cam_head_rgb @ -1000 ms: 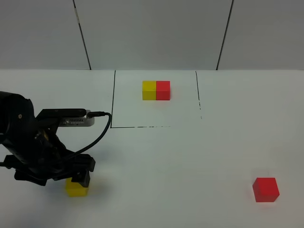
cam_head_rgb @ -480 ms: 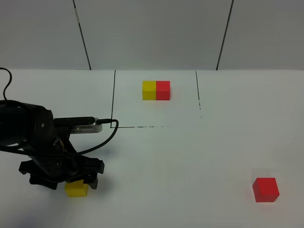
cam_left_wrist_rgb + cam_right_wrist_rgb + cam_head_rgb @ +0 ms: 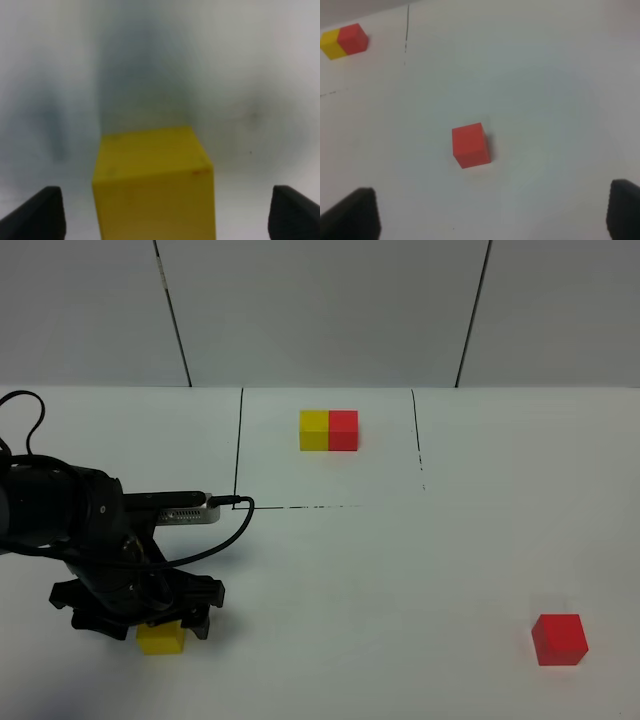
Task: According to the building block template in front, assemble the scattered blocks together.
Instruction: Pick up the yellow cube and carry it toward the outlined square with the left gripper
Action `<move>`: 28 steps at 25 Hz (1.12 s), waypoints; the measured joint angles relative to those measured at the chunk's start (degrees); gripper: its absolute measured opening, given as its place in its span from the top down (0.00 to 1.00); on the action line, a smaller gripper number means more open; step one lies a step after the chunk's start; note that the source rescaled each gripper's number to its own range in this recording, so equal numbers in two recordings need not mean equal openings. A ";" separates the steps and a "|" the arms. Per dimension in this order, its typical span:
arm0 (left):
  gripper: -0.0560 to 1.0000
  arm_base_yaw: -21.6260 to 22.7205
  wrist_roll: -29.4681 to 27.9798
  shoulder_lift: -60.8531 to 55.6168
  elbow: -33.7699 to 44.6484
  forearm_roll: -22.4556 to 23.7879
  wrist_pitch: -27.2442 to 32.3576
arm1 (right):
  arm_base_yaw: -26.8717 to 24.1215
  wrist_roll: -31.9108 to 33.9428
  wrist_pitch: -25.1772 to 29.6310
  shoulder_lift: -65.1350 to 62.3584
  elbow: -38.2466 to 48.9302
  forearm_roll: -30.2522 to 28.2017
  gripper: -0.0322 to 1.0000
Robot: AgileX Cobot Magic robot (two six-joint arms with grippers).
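While I watch from the high camera, the white table (image 3: pixel 400 570) takes up most of the view, running back to a grey panelled wall (image 3: pixel 320 310). On its far half a thin black-lined rectangle (image 3: pixel 240 450) frames the template (image 3: pixel 329 430), a yellow and a red cube joined flush, well inside the lines. My left arm (image 3: pixel 60 530) hunches low at the near left, a black cable (image 3: pixel 228 530) looping off it. Its left gripper (image 3: pixel 165 215) straddles the loose yellow cube (image 3: pixel 160 638), fingers (image 3: pixel 35 215) spread wide with a gap on each side of the plain faces. The loose red cube (image 3: pixel 559 639) sits alone near the right front edge, a broad white stretch separating it from the yellow one. The right gripper (image 3: pixel 492 215) points toward it from a distance, parted and holding nothing.
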 joint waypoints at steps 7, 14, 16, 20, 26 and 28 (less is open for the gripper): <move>0.06 0.00 0.00 1.68 0.00 0.00 -0.67 | 0.00 0.05 0.00 0.00 0.00 0.00 0.19; 0.08 0.00 0.00 3.79 -0.12 0.00 -0.81 | 0.00 0.05 0.00 0.00 0.00 0.00 0.19; 0.08 0.00 0.00 3.85 -0.12 -0.04 -0.81 | 0.00 0.05 0.00 0.00 0.00 0.00 0.19; 0.11 0.00 0.00 3.85 -0.12 -0.18 -0.81 | 0.00 0.05 0.00 0.00 0.00 0.00 0.19; 0.44 0.00 -0.04 3.85 -0.12 -1.81 -0.99 | 0.00 0.05 0.00 0.00 0.00 0.00 0.19; 0.61 0.00 -0.04 3.90 -0.12 -2.19 -0.99 | 0.00 0.05 0.00 0.00 0.00 0.00 0.19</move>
